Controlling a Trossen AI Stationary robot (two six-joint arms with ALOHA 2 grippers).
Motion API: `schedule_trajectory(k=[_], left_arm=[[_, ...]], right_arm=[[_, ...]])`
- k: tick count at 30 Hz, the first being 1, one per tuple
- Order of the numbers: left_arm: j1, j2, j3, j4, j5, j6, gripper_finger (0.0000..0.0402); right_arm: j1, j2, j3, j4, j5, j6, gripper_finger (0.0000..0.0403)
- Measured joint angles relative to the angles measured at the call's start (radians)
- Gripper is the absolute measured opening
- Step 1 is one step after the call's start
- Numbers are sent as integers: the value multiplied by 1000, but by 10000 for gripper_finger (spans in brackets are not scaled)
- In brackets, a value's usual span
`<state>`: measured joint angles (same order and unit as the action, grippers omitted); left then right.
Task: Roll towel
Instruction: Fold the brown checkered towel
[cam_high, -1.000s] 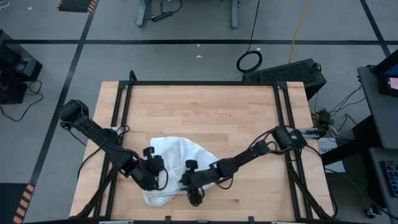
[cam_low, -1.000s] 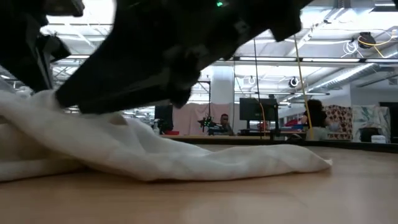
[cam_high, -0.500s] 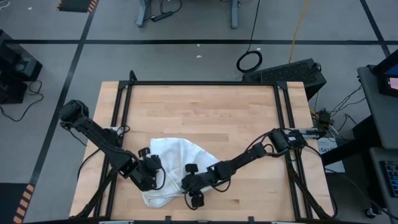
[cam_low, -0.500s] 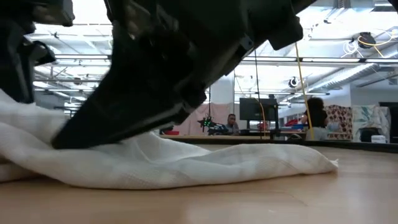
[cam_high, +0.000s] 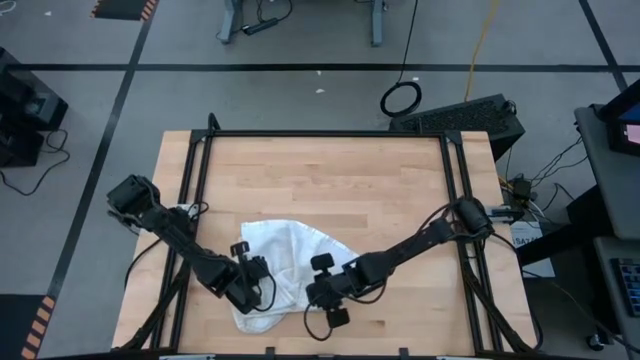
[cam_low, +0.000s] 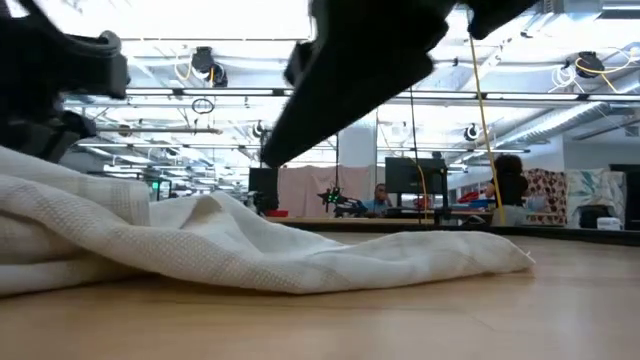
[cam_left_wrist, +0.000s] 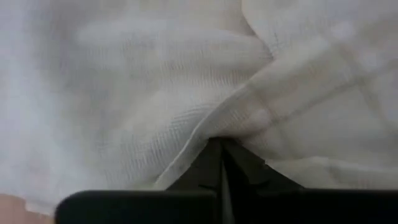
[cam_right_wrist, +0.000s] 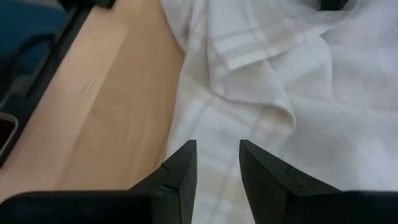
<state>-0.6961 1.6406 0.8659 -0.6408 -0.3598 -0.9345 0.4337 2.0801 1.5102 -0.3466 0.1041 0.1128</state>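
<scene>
The white towel with faint grey checks lies crumpled on the wooden table, left of centre and toward the near edge. Its folds rest on the tabletop. My left gripper is down on the towel's near left part, shut on the cloth. My right gripper hangs open just above the towel's near right edge. Cloth and bare wood show under its fingers, and in the low view it is clear of the towel. My left gripper has a raised fold of the towel at its shut fingertips, in the towel's near left part. The fingers come steeply from above. One layer or several, I cannot tell. The towel stays slack on the table around the hold.
A black rail frame runs along the table's far edge and down both sides. Bare wood lies beyond the towel toward the far edge and to the right. People and monitors show in the room far behind the table.
My right gripper has drawn a little toward the table's right edge, tipping less steeply. My left gripper has sunk onto the towel's near left part. The towel's left side stands no higher than before; its far right end stays put.
</scene>
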Motion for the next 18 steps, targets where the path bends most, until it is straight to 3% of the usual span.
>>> schedule_trajectory(k=[12, 15, 18], left_arm=[[-16, -133, 203, -115, -261, 329, 3], [-36, -141, 249, -104, -286, 425, 2], [-54, -140, 275, -98, -321, 491, 2]], right_arm=[[82, -7, 0, -399, 120, 209, 112], [103, -7, -10, -346, 270, 276, 112], [106, -7, -46, -95, 408, 340, 112]])
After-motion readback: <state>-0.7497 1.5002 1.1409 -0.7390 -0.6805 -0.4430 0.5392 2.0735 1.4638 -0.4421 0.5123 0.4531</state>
